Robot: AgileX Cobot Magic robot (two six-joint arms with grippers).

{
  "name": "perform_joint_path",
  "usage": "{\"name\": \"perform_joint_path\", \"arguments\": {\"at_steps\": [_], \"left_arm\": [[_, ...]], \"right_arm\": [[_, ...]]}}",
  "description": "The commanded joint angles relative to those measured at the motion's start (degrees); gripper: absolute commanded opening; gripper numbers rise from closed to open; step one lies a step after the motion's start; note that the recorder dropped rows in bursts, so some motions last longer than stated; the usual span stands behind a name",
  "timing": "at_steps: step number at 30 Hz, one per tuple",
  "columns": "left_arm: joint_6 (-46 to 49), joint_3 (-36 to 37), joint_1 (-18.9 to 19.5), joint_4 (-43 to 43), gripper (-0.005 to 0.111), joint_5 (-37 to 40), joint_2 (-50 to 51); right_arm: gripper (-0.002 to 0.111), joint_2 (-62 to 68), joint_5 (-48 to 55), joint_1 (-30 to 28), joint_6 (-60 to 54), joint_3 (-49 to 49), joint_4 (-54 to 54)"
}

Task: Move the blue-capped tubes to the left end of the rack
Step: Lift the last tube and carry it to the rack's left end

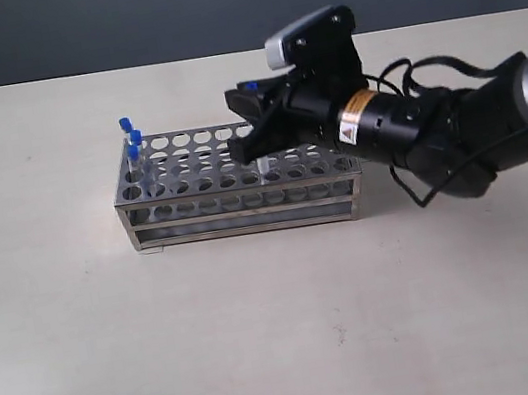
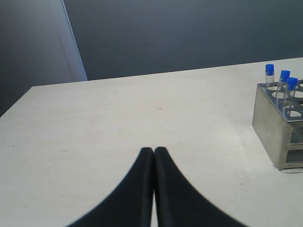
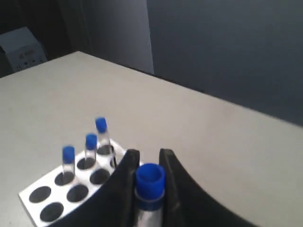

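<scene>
The steel rack (image 1: 236,184) stands on the table, seen also as the rack (image 2: 279,132) and the rack (image 3: 61,189). Three blue-capped tubes (image 1: 132,143) stand upright in holes at its left end; those same tubes (image 2: 281,80) and tubes (image 3: 85,146) appear in both wrist views. My right gripper (image 1: 253,118) hovers over the rack's middle, shut on a fourth blue-capped tube (image 3: 150,187), whose clear body (image 1: 265,164) hangs above the top plate. My left gripper (image 2: 154,150) is shut with nothing in it, over bare table away from the rack.
The pale table (image 1: 267,339) stretches round the rack. A dark wall (image 1: 211,3) runs behind the far edge. A small grey box (image 3: 21,49) sits beyond the table in the right wrist view.
</scene>
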Motion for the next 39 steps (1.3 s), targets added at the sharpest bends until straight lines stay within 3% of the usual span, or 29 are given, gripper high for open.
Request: {"name": "perform_joint_path", "arguments": {"at_steps": [1,16,39], "left_arm": [[-0.20,-0.11,-0.39,-0.01,0.000,-0.77,0.26],[-0.20,-0.11,-0.39,-0.01,0.000,-0.77,0.26],[-0.20,-0.11,-0.39,-0.01,0.000,-0.77,0.26]], "right_arm": [[0.000,-1.41,4.64,1.67,0.76,-7.02,-4.69],[0.000,7.47,5.76,11.86,2.42,-18.75,-6.58],[0.000,17.34,3.23,12.30,5.60,-23.80,-6.94]]}}
